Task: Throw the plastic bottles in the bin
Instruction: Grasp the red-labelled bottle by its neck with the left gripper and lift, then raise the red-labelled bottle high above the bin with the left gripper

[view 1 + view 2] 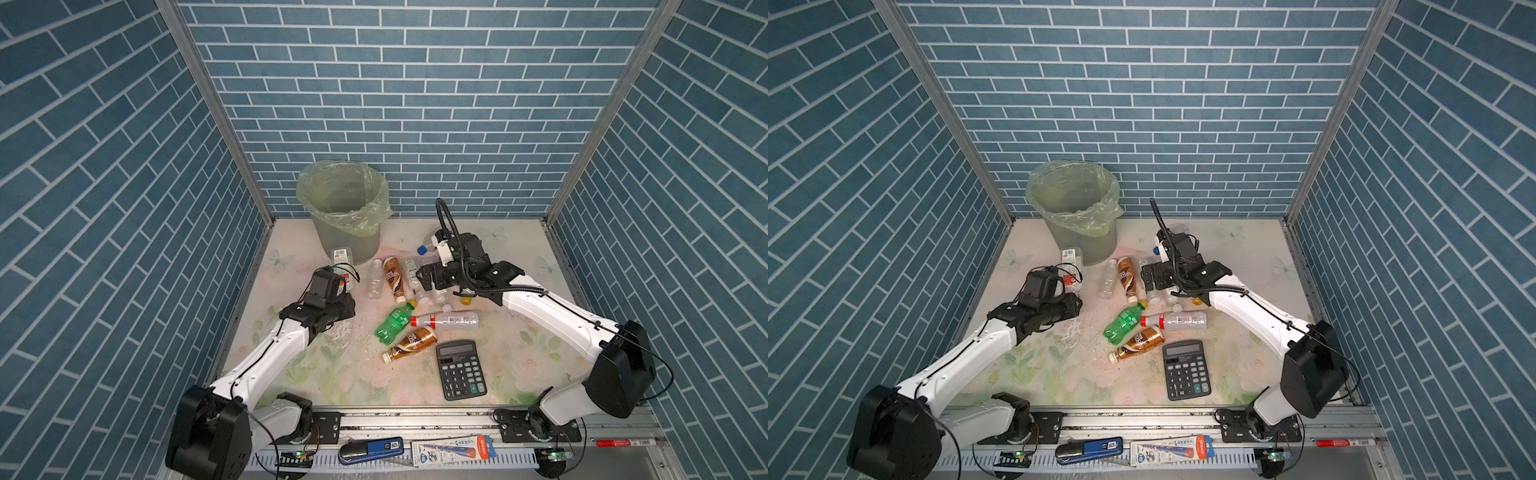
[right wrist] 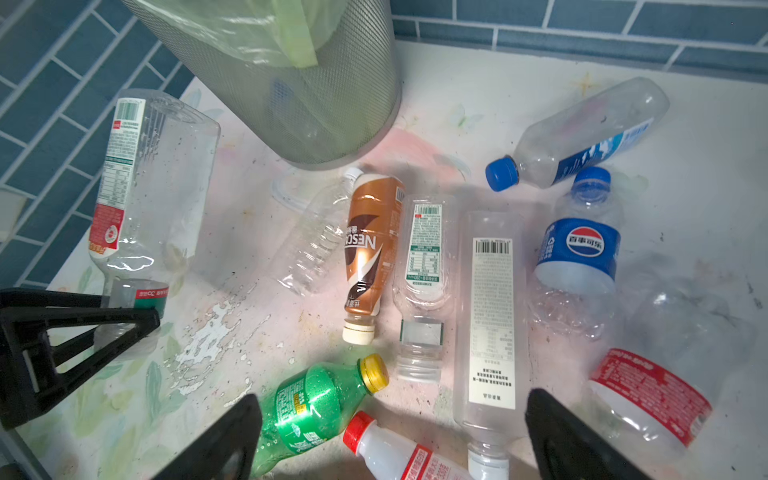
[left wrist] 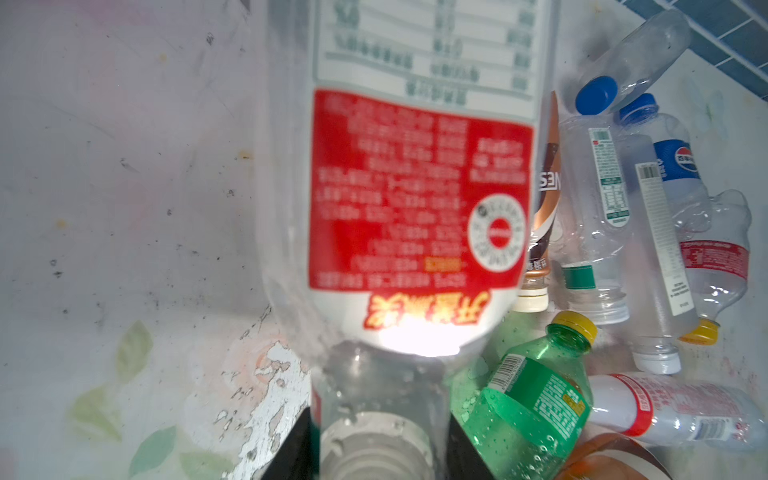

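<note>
One black calculator (image 1: 460, 370) lies nearest the front edge of the table (image 1: 332, 382), toward the right. Just behind it three bottles lie close together: a brown bottle (image 1: 411, 343), a green bottle (image 1: 395, 322) with a yellow cap and a white bottle (image 1: 446, 321) with a red cap.

Left of these, the left gripper (image 3: 378, 444) has its fingers (image 3: 291, 457) pinched on the neck of a wide clear bottle (image 3: 415, 187) with a red and white label. That bottle's base points toward the foot of the bin. Whether it is off the table I cannot tell.

Farther back, near the middle, the right gripper (image 2: 392, 401) hangs over a cluster of lying bottles, its fingers (image 2: 573, 440) spread wide and gripping nothing. Below it lies a tall clear bottle (image 2: 490, 316) with a long white label. Next to that are a short clear bottle (image 2: 424, 282) with a green and white label, a second brown bottle (image 2: 365, 257) and a ribbed clear bottle (image 2: 316, 245). On its other side are a blue-label bottle (image 2: 582, 249), a crushed red-label bottle (image 2: 648, 395) and, beyond them, a blue-capped bottle (image 2: 582, 133).

Farthest back, left of the middle and against the blue brick wall, the bin (image 1: 353, 243) stands upright, a pale green bag folded over its rim.
</note>
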Available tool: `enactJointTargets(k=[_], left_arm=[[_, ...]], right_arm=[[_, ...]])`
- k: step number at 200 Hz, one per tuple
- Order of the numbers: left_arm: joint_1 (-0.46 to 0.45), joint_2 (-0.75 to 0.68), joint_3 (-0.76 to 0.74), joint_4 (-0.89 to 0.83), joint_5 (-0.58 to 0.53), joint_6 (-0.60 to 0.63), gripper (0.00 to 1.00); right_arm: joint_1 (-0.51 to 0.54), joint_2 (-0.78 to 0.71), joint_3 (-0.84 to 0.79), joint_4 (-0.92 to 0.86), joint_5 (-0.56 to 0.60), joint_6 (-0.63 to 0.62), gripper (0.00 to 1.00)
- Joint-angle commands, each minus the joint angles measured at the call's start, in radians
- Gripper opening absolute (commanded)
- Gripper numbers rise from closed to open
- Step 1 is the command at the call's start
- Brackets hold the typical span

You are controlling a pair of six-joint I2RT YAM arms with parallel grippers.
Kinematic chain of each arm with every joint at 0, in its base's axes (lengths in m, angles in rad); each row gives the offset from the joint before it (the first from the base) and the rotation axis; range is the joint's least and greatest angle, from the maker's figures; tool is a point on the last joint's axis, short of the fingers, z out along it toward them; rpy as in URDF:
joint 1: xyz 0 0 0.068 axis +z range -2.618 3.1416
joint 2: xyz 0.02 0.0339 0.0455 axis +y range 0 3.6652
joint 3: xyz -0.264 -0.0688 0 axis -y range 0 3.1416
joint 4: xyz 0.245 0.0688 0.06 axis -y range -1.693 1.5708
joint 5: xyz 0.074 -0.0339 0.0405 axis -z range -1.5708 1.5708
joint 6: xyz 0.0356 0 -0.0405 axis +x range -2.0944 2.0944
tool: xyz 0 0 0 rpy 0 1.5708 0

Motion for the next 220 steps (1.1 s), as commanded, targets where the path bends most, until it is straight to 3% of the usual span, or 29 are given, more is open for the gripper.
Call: enactJointTargets(k=[1, 36, 87, 132, 187, 220], left_arm=[[-0.005, -0.076, 0.046, -0.041, -0.042, 0.012, 0.26], [-0.005, -0.152, 0.135, -0.075, -0.043, 0.037, 0.26], [-0.005, -0.17, 0.307, -0.111, -0.047, 0.088, 0.26], [-0.005, -0.133, 0.468, -0.038, -0.091, 0.18, 0.25], [-0.005, 0.069, 0.778, 0.152, -0.145, 0.358, 0.22], [-0.005, 0.179, 0.956, 0.294, -0.163, 0.444, 0.26]], right_arm=[[-0.001, -0.069, 0.063, 0.029, -0.047, -0.08, 0.99], [-0.001, -0.15, 0.016, 0.184, -0.236, -0.107, 0.99], [0.0, -0.197, 0.01, 0.328, -0.367, -0.083, 0.99], [0.001, -0.168, 0.07, 0.363, -0.371, -0.083, 0.99], [0.001, -0.096, 0.202, 0.375, -0.363, -0.098, 0.99], [0.001, -0.08, 0.24, 0.354, -0.337, -0.132, 0.99]])
